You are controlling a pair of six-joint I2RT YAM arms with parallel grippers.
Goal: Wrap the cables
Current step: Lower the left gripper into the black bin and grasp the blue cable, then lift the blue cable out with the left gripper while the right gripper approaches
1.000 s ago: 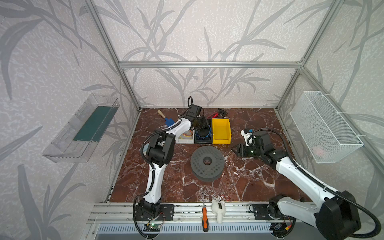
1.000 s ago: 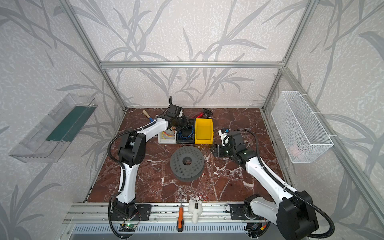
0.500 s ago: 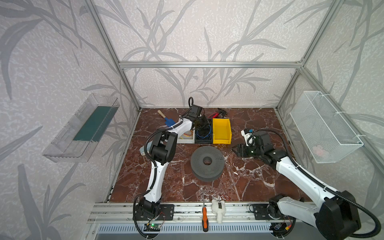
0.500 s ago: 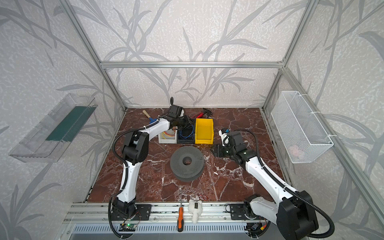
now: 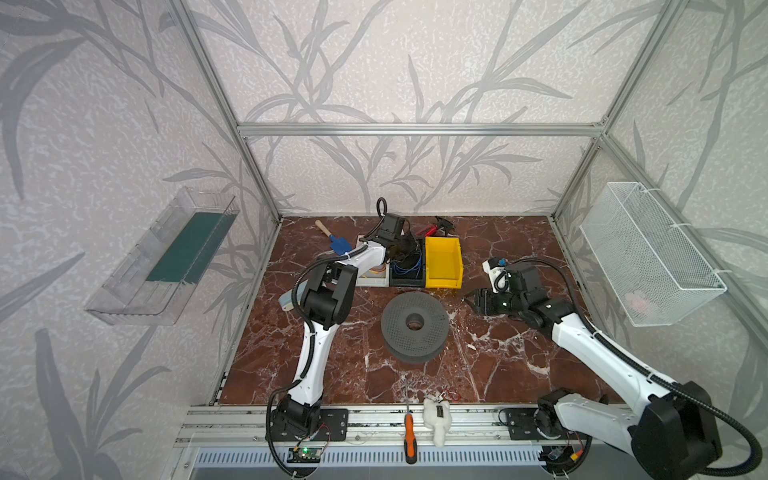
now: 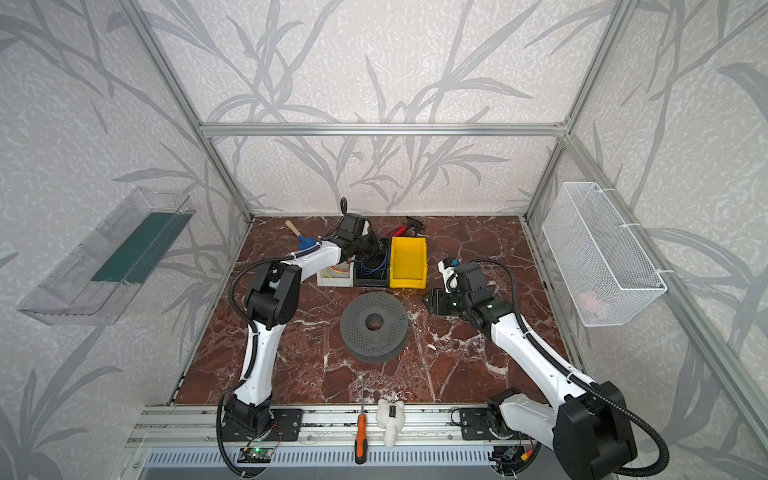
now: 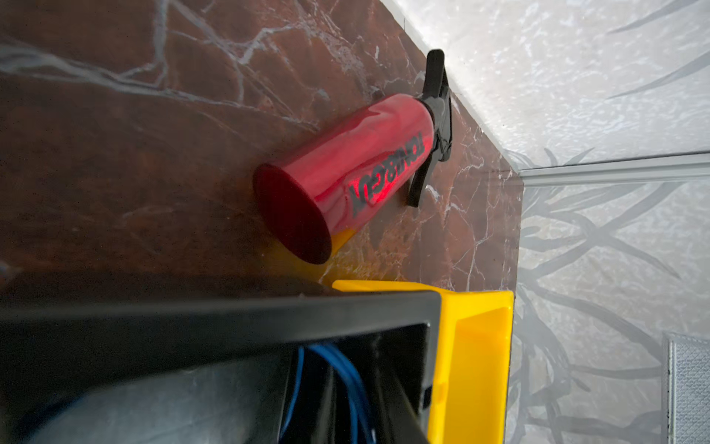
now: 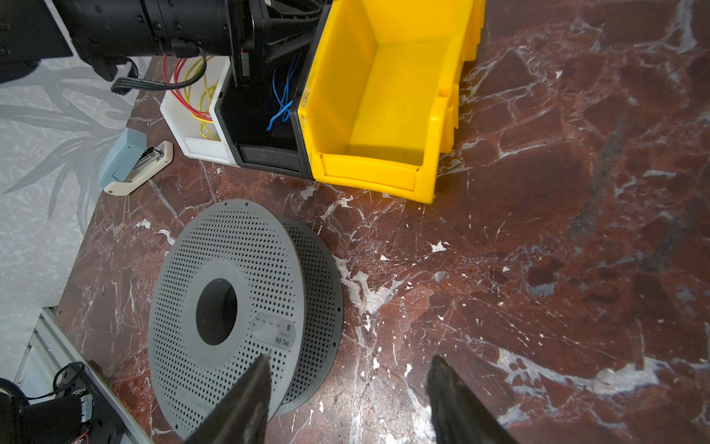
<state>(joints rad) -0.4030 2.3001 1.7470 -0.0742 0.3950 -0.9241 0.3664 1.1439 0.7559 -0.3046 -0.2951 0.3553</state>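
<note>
The cables [image 5: 405, 266] [image 6: 374, 266] are thin bright-blue wire, lying in loose loops inside the black bin [image 5: 407, 283] [image 8: 265, 153]. My left gripper [image 5: 409, 248] [image 6: 370, 246] reaches down into that bin from its back end. In the left wrist view blue strands of the cables [image 7: 345, 380] run between the two dark fingers of the left gripper [image 7: 338, 423]; the blur hides whether they pinch the wire. My right gripper [image 5: 469, 299] [image 8: 349, 357] hovers open and empty just right of the grey spool [image 5: 413, 324] [image 8: 230, 300].
A yellow bin [image 5: 442, 262] stands right of the black one, and a white bin [image 8: 199, 142] with red and yellow wires left of it. A red canister [image 7: 357, 169] lies behind the bins and a stapler [image 8: 130, 161] near the left edge. A screwdriver [image 5: 409, 432] and a white plush [image 5: 436, 419] lie on the front rail.
My left gripper has drawn its jaws closer together over the blue wire in the black bin, and its elbow has shifted slightly. The right arm has stayed still.
</note>
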